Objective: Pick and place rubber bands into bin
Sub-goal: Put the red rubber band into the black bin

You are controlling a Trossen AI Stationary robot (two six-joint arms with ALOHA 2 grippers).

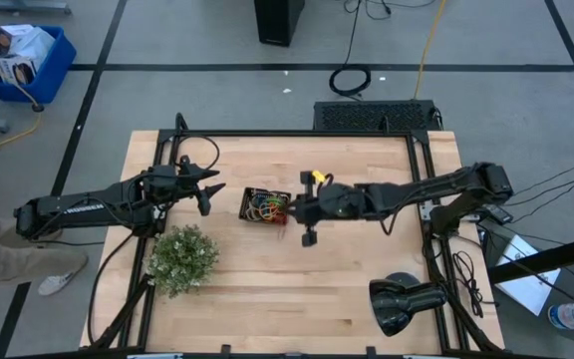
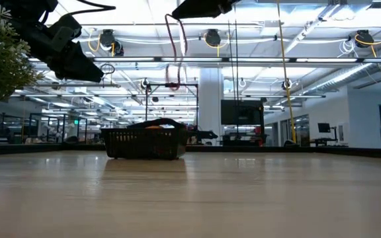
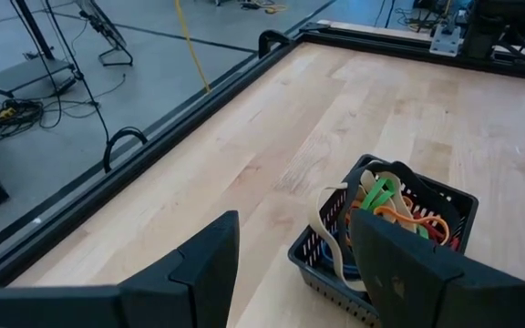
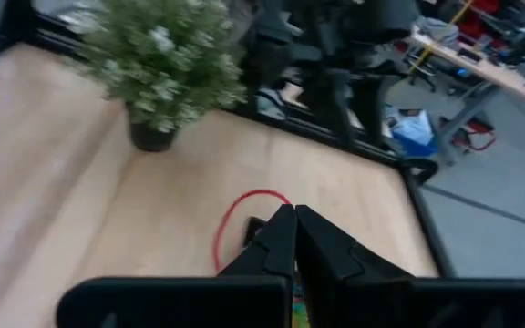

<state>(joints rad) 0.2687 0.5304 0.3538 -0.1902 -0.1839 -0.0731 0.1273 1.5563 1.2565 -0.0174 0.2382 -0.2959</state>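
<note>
The black mesh bin [image 1: 264, 206] stands at the table's middle with several coloured rubber bands [image 3: 392, 208] inside. A tan band [image 3: 324, 239] droops over its rim. My right gripper [image 1: 289, 208] is over the bin's right end, shut on a red rubber band [image 4: 231, 223]. That band shows in the low view [image 2: 174, 49] hanging above the bin [image 2: 147, 142]. My left gripper [image 1: 210, 194] is open and empty, raised just left of the bin; its right-hand finger partly hides the bin in the left wrist view. My right gripper pinches the red band at one spot of its loop [image 4: 264, 225] between the two fingertips. The fingers come from the table's right side, slanting down. The band hangs below them as a slack loop [image 2: 171, 73], clear of the bin and the table.
A green potted plant [image 1: 181, 259] stands at the near left of the table. A black lamp-like object [image 1: 404, 302] lies at the near right. A black frame rail [image 1: 297, 134] runs round the tabletop. A blue crate [image 1: 28, 62] sits on the floor beyond.
</note>
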